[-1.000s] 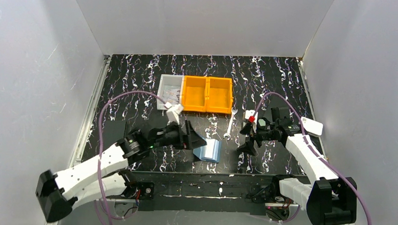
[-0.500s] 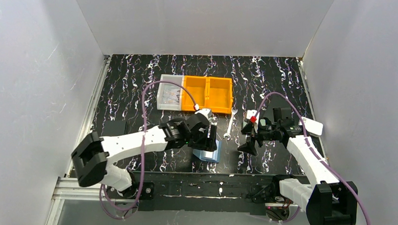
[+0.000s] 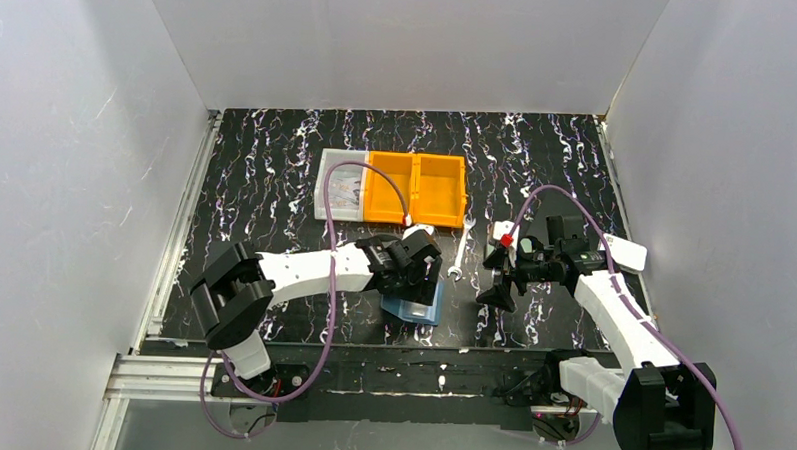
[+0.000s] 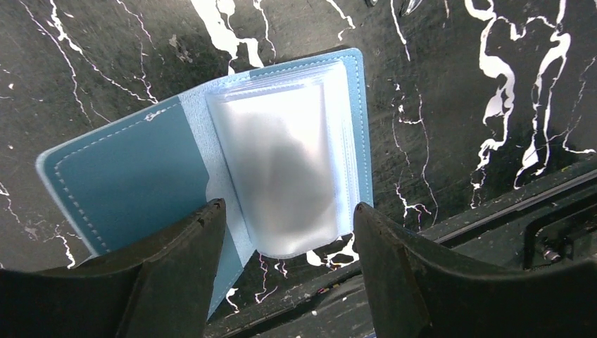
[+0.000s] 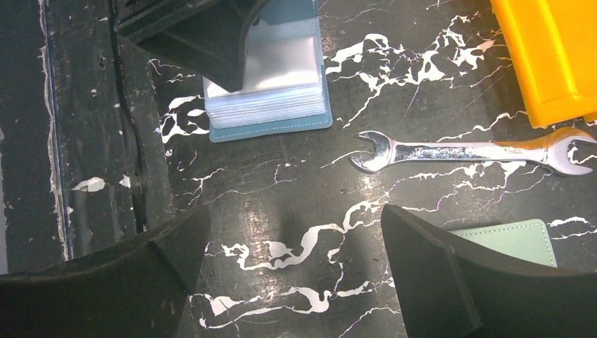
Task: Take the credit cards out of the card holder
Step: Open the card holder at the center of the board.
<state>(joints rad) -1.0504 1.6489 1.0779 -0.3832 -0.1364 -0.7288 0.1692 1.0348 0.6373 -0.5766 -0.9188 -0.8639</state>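
Note:
The blue card holder [image 3: 419, 310] lies open near the table's front edge. In the left wrist view its blue cover [image 4: 120, 176] is folded out to the left. A stack of clear sleeves holds a pale whitish credit card [image 4: 278, 151]. My left gripper [image 4: 287, 206] is open just above the holder, with one finger over the blue cover and the other past the sleeves' right edge. It also shows in the top view [image 3: 418, 282]. My right gripper [image 3: 497, 280] is open and empty over bare table to the right of the holder [image 5: 271, 98].
A silver wrench [image 3: 461, 252] lies between the two grippers and also shows in the right wrist view [image 5: 464, 151]. Two orange bins [image 3: 416, 188] and a clear box [image 3: 339, 196] stand behind. A pale green pouch [image 5: 510, 241] lies beside my right gripper.
My left arm has swung right and stretched out, bringing its gripper from left of the holder to right over it. The right arm has hardly moved.

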